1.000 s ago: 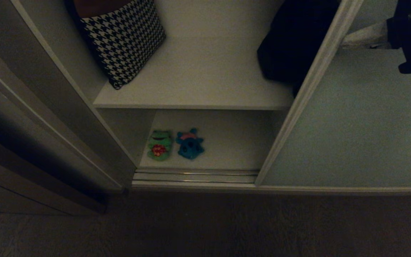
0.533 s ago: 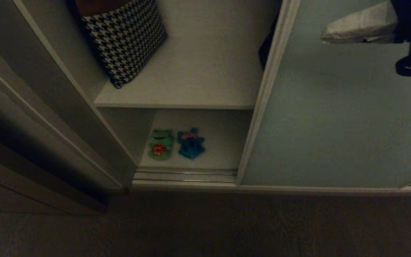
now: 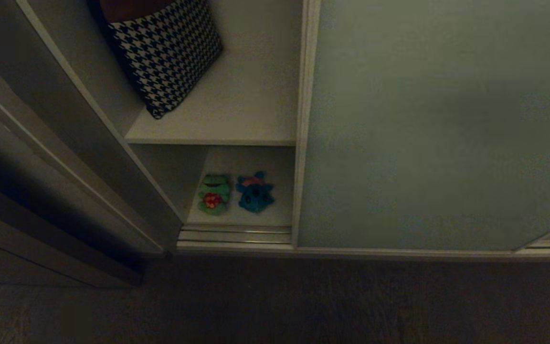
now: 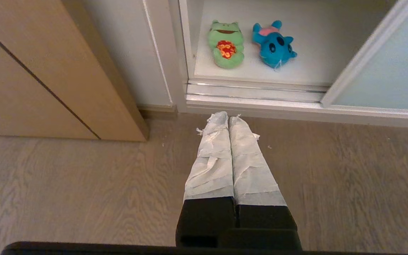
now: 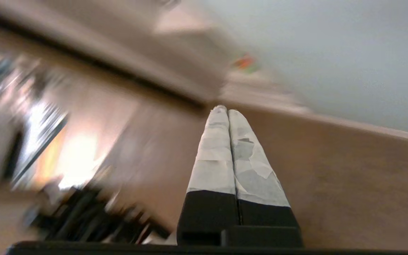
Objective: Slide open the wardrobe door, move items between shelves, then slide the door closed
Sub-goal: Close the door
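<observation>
You had the sliding wardrobe door (image 3: 437,124) covering about half of the opening at this moment, with a wide gap left at its left edge, so the closing was, I think, still well under way. Through this gap the two items were visible on the lower shelf (image 3: 275,162): the green frog (image 3: 214,193) and the teal-blue animal (image 3: 254,192) lay side by side, very close together, near the front edge and just behind the floor rails (image 3: 234,235). They lay behind the rails, so the door could probably pass in front without touching them. On the upper shelf (image 3: 251,110) the houndstooth cloth (image 3: 165,52) leaned against the left wall, also clear of the door's path. Your left claw (image 4: 228,118) hung low over the wooden floor (image 4: 83,191) in front of the wardrobe, its taped fingers pressed together and holding nothing; it seemed parked. Your right claw (image 5: 227,110) was also closed and empty, near the pale door panel, and its view was blurred.
</observation>
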Motion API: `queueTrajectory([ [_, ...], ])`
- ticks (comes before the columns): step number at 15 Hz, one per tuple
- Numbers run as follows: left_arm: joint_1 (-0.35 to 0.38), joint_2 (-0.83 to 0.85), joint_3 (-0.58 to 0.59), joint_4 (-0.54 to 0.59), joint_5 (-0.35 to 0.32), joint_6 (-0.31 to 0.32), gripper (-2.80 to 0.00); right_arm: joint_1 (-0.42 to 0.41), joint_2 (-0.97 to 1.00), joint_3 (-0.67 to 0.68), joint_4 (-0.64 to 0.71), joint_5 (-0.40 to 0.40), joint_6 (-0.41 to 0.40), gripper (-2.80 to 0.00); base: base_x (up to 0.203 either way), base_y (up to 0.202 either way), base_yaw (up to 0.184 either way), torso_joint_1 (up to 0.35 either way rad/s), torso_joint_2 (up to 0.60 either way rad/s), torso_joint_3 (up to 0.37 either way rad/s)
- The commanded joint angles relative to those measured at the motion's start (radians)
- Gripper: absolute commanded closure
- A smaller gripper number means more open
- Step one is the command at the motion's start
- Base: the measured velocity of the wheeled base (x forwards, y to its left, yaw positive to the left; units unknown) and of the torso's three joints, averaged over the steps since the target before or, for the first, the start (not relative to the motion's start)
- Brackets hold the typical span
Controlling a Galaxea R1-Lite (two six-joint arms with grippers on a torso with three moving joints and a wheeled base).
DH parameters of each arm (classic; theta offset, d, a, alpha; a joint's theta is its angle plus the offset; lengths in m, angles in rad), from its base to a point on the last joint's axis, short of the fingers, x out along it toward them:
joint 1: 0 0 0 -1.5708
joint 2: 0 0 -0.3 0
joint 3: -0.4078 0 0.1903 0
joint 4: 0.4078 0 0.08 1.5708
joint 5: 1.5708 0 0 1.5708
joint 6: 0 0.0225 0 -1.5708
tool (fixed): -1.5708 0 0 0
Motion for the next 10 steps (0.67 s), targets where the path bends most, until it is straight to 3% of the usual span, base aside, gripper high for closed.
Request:
queueTrajectory([
  [1, 0.0, 0.002, 0.0, 0.0, 0.0, 0.0, 0.0, -0.142, -0.085, 0.026, 0.013, 0.002, 0.003, 0.0, 0.0, 0.0, 0.0, 0.0, 0.0, 0.0],
  [6, 0.0, 0.002, 0.0, 0.0, 0.0, 0.0, 0.0, -0.614, -0.229, 0.232, 0.016, 0.002, 0.006, 0.0, 0.0, 0.0, 0.0, 0.0, 0.0, 0.0],
  [10, 0.0, 0.002, 0.0, 0.0, 0.0, 0.0, 0.0, -1.068, -0.231, 0.282, 0.007, -0.004, 0.007, 0.0, 0.0, 0.0, 0.0, 0.0, 0.0, 0.0],
])
